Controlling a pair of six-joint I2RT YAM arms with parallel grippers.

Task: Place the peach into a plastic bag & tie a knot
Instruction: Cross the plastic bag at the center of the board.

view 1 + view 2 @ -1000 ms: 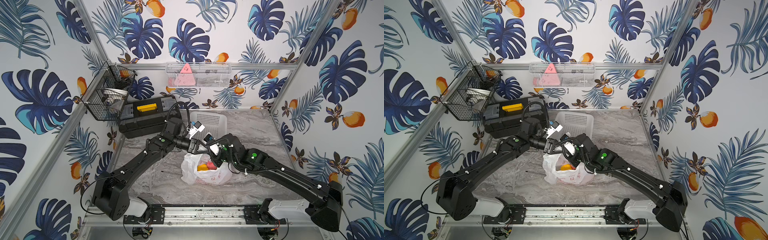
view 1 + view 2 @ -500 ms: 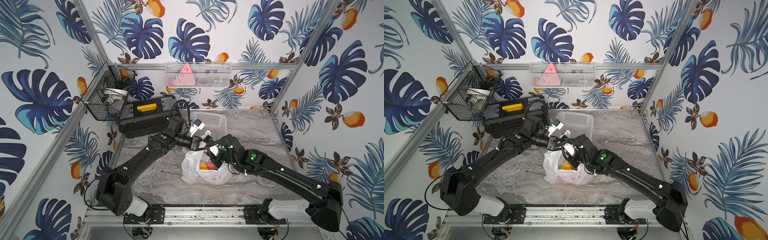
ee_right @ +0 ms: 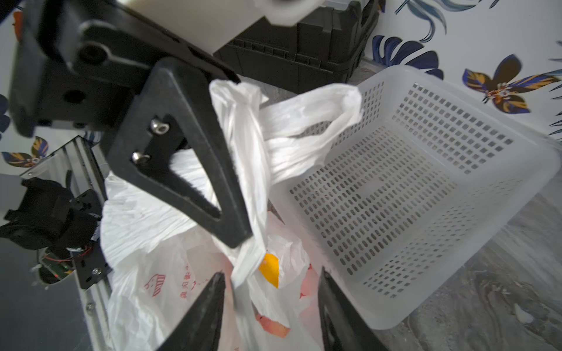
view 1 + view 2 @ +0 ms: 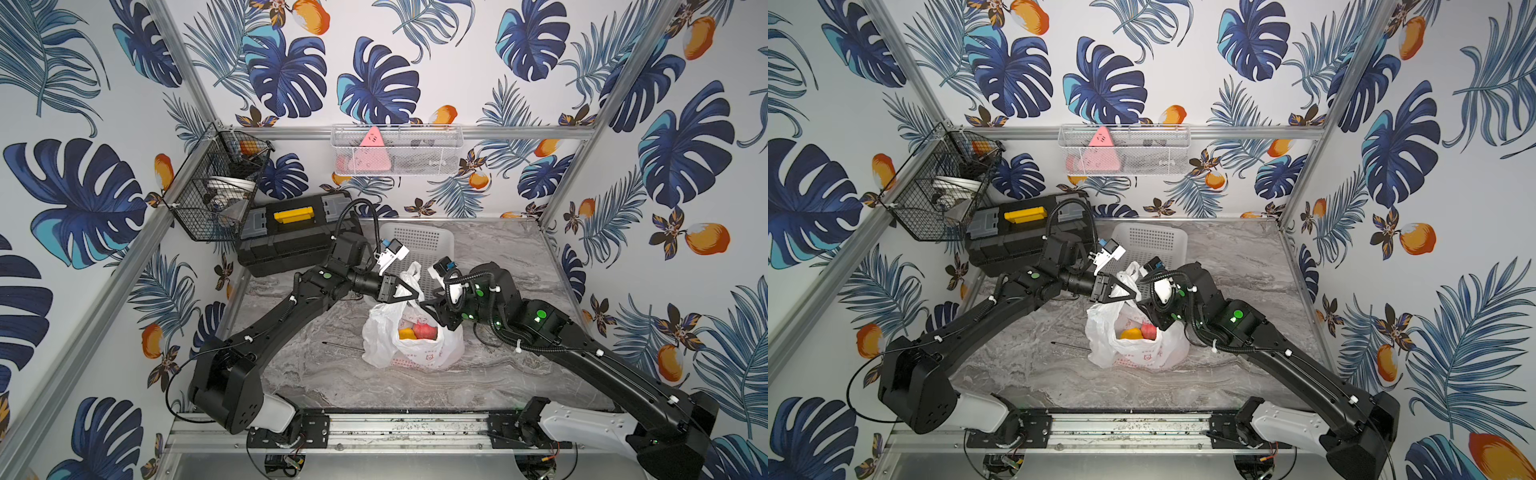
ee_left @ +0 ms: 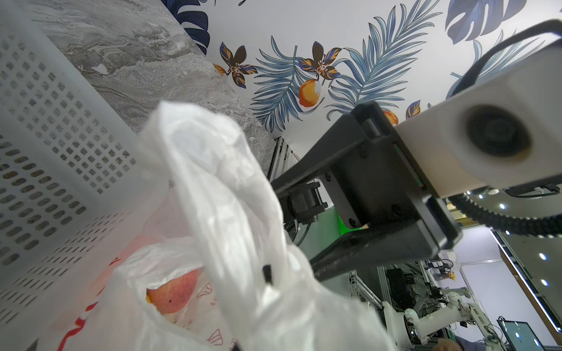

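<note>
Marbled surface (image 4: 498, 257) — the plastic bag (image 4: 419, 353) is clamped by the left hand (image 4: 415, 296); the right hand (image 3: 271, 273) is spread apart.

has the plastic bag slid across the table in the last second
No. The plastic bag sits where it did, its edge just as near the thin dark rod lying on the table.

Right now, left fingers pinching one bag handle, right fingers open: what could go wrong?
The free handle loop may flop toward the white perforated basket, beyond the right gripper, fingers open. A hard pull by the left gripper could tip the open plastic bag and spill the peach.
</note>
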